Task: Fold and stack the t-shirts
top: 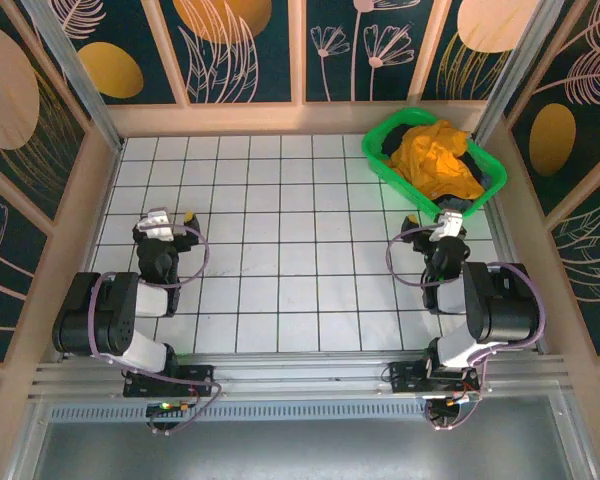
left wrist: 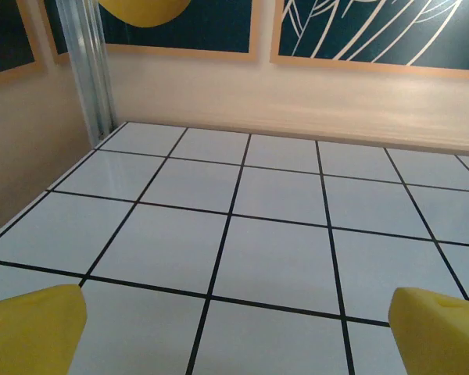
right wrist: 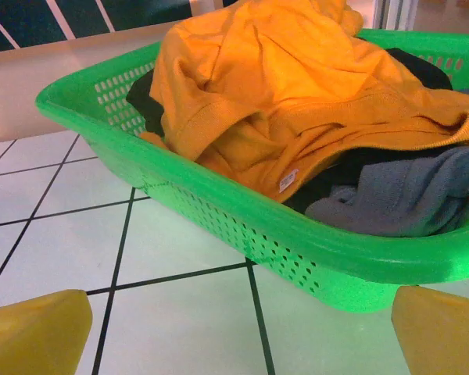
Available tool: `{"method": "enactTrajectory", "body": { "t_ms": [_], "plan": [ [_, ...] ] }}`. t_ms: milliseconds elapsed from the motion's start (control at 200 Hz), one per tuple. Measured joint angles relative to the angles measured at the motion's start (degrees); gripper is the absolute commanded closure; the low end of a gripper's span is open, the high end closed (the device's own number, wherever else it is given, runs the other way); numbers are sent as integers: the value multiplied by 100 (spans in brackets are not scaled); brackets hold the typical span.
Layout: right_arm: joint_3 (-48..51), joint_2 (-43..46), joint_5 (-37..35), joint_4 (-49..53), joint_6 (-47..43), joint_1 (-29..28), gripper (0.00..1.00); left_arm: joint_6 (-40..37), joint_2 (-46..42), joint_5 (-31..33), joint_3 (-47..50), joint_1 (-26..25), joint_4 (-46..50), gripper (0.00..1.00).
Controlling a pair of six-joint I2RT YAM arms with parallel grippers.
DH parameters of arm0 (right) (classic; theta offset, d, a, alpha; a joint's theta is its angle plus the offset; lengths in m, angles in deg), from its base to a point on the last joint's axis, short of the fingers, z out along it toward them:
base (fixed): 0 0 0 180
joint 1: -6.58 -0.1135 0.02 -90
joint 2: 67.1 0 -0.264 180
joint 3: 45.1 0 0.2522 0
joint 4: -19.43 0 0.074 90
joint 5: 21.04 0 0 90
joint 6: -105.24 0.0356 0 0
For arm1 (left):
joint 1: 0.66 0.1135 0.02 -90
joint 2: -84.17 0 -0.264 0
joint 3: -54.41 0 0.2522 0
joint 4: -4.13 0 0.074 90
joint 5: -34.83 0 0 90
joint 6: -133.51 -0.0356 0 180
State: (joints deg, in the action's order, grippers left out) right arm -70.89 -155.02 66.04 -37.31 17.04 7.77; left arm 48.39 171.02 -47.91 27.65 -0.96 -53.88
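Observation:
An orange-yellow t-shirt (top: 435, 158) lies crumpled on top of a pile in the green basket (top: 380, 160) at the back right of the table. From the right wrist, the same t-shirt (right wrist: 281, 86) spills over the basket (right wrist: 242, 226), with a grey garment (right wrist: 406, 195) and black cloth beside it. My right gripper (top: 447, 222) stands open just in front of the basket, its yellow fingertips (right wrist: 35, 332) wide apart with nothing between them. On the left side my left gripper (top: 170, 218) is open over bare tiles, yellow fingertips (left wrist: 31, 328) spread.
The white tiled table (top: 280, 250) has wooden walls (top: 280, 118) on three sides and a metal post (left wrist: 90, 70) at the back left corner. The basket sits close to the back right corner post (top: 500, 100).

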Motion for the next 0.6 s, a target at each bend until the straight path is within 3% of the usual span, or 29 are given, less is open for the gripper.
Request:
{"method": "enactTrajectory", "body": {
  "t_ms": [601],
  "plan": [
    [-37,81,-92,149,-52,-70,1,-7,-76,2,-15,0,138,1]
  ]
}}
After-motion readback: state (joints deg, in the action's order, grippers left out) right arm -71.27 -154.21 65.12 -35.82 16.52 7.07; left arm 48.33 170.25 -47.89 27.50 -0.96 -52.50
